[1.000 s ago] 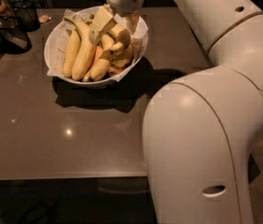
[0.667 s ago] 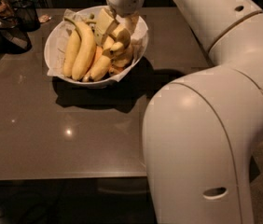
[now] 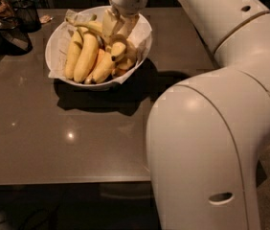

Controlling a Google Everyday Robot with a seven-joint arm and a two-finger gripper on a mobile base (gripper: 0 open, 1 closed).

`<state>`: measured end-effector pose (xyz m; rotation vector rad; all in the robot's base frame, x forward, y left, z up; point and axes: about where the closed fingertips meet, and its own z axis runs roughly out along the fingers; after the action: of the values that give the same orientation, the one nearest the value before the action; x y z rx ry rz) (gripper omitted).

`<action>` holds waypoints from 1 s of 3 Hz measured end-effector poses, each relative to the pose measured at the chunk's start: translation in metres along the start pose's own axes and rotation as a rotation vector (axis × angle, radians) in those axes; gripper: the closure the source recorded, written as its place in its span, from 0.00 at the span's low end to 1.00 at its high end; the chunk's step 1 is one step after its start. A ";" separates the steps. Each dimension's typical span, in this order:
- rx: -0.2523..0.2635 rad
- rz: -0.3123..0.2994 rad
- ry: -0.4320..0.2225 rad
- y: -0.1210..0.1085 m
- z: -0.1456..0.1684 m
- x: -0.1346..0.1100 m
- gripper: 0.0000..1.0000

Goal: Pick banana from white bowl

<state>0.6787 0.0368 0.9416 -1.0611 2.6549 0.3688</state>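
Camera view: pincer (image 3: 117,34) in rnd white bowl (image 3: 93,85).

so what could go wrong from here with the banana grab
The hand is down in the right side of the white bowl, at the banana. The other bananas lie crowded against it, so a lift might drag one out. The paper liner bunches up close by and could snag, tugging the bowl.

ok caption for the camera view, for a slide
End effector down in the white bowl on the table, at the banana
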 end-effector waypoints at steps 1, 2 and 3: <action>0.000 0.000 0.000 0.000 0.000 0.000 1.00; 0.000 0.000 0.000 0.000 0.000 0.000 1.00; 0.005 -0.041 -0.022 0.005 -0.003 -0.009 1.00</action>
<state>0.6811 0.0448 0.9481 -1.1020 2.6085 0.3635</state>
